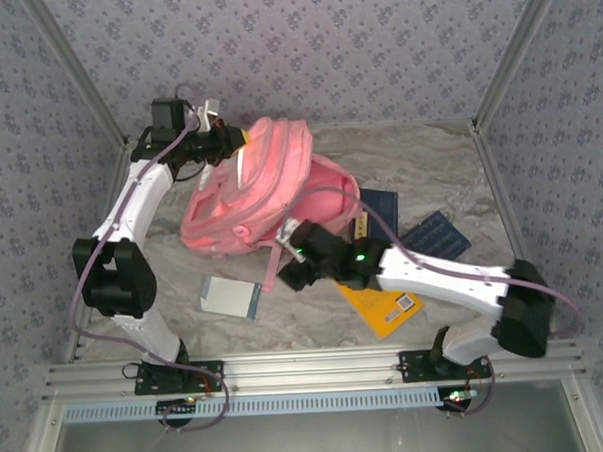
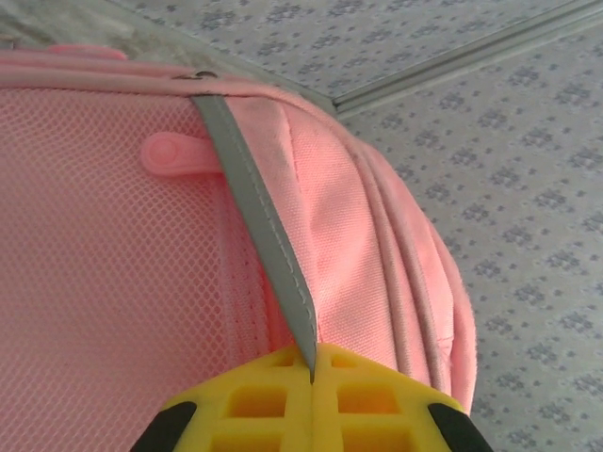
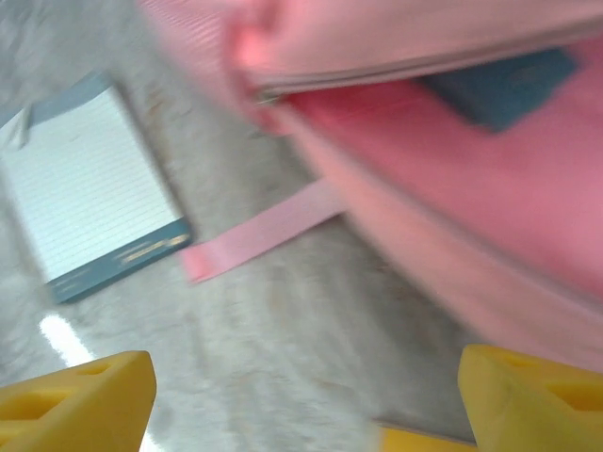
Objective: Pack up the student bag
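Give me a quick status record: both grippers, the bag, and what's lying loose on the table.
left gripper: shut on the grey reflective strip of the student bag
right gripper: open, empty, over the table beside the bag's opening
student bag: on the table, opening towards the right arm
at the opening: dark blue item, too blurred to identify
loose on table: lined notepad, yellow book, dark blue book

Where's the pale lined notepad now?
In the top view the notepad lies on the table, left of centre, just below the pink backpack, beside its strap.
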Controlling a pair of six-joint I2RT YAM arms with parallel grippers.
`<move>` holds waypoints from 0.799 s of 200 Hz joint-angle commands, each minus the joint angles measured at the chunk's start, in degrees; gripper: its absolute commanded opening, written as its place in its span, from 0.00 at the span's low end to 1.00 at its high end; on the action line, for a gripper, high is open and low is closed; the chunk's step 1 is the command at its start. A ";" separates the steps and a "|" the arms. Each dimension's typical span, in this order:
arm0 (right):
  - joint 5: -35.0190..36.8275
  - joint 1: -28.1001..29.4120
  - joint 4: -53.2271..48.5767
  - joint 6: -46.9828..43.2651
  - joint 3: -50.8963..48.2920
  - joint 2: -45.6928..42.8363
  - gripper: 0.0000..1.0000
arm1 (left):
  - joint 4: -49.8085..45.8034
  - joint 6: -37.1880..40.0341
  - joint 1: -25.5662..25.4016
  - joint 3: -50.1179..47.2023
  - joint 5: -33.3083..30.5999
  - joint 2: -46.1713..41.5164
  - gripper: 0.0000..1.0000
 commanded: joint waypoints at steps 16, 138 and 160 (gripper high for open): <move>-7.41 2.79 -6.30 2.04 11.17 13.35 0.88 | -1.56 4.80 0.51 -2.63 -4.82 -0.05 0.10; -22.78 -2.96 4.35 24.10 -2.70 3.86 0.81 | -8.88 1.84 1.22 -36.77 -26.90 -34.55 0.56; -23.79 -2.63 7.97 26.56 -5.10 3.76 0.82 | -13.49 -0.64 3.44 -44.86 -32.29 -38.31 0.61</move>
